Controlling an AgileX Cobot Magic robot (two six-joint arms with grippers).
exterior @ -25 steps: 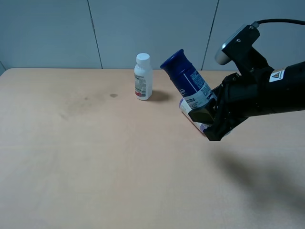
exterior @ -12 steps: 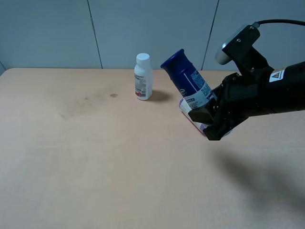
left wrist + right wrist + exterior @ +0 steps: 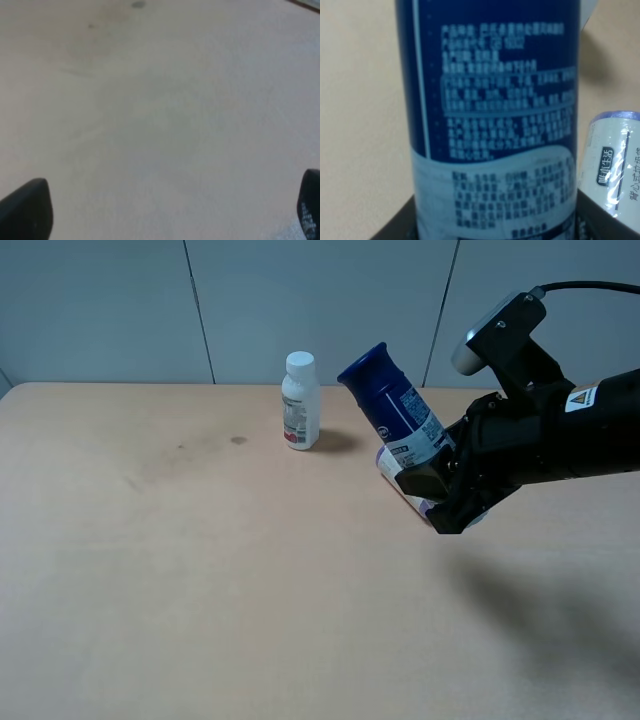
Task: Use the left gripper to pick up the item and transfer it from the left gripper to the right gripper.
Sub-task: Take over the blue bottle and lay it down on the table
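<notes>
At the right of the table, the right gripper (image 3: pixel 432 490) was pressed together on the lower end of the blue-capped bottle (image 3: pixel 392 405), its black fingers clamped on either side of the white part of the label. Across the last second nothing had shifted. The claw sat at the same spot, the bottle leaned at the same tilt with its dark blue cap pointing up and to the far left, and the arm with the yellow warning sticker (image 3: pixel 579 399) reached in from the right edge as before. The bottle appeared to be held clear of the table (image 3: pixel 200 570), judging by the shadow on the wood to the near right. In the right wrist view a white can (image 3: pixel 615 165) with a purple rim showed just beside the bottle; whether the two touched could not be told. The left gripper (image 3: pixel 167 212) was out of the high view altogether. Its own camera showed two dark fingertips (image 3: pixel 25 212) spread wide with only bare tabletop between them, pinching nothing. A small white bottle (image 3: pixel 300 400) stood upright at the far side, left of the held bottle and apart from it. That stillness, with the bottle in the right claw and the left one empty, read as a handover already made
</notes>
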